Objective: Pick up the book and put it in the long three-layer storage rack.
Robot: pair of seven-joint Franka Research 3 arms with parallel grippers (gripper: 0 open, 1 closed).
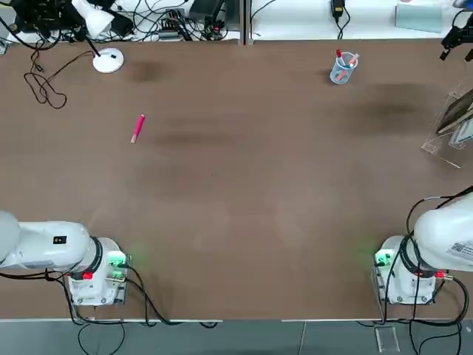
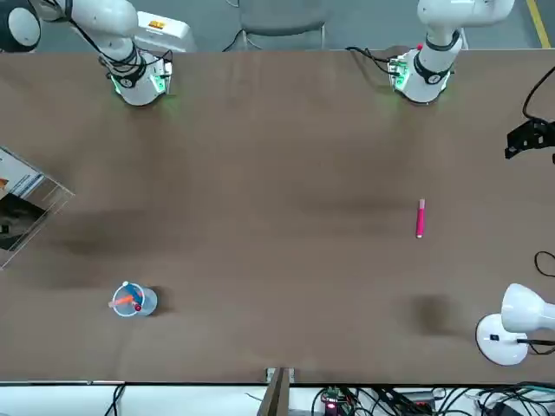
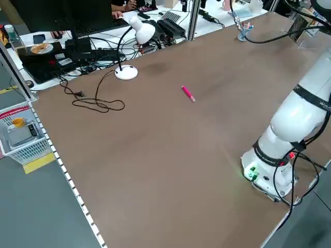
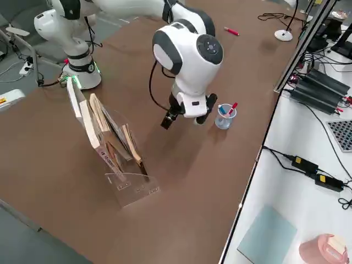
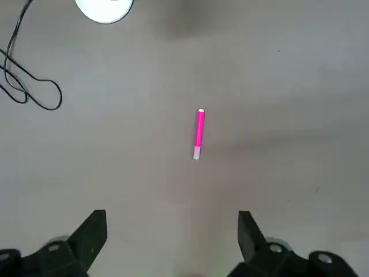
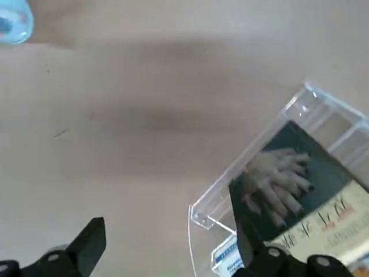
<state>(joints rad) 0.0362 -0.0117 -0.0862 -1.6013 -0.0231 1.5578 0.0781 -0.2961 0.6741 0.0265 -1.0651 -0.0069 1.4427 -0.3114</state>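
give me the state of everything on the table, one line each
book: standing slanted in the rack, not held
storage rack: upright, books in its tiers
pen cup: upright, pens inside
pink marker: lying flat, capped
desk lamp: standing, head tilted
left gripper: open, empty, above the marker
right gripper: open, empty, over the rack

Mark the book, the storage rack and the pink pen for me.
book [image 6: 288, 179]: right wrist view, on the dark cover's pale hand image.
long three-layer storage rack [image 4: 132, 190]: right side view, on its clear base plate.
pink pen [image 5: 199, 134]: left wrist view, on mid-barrel.
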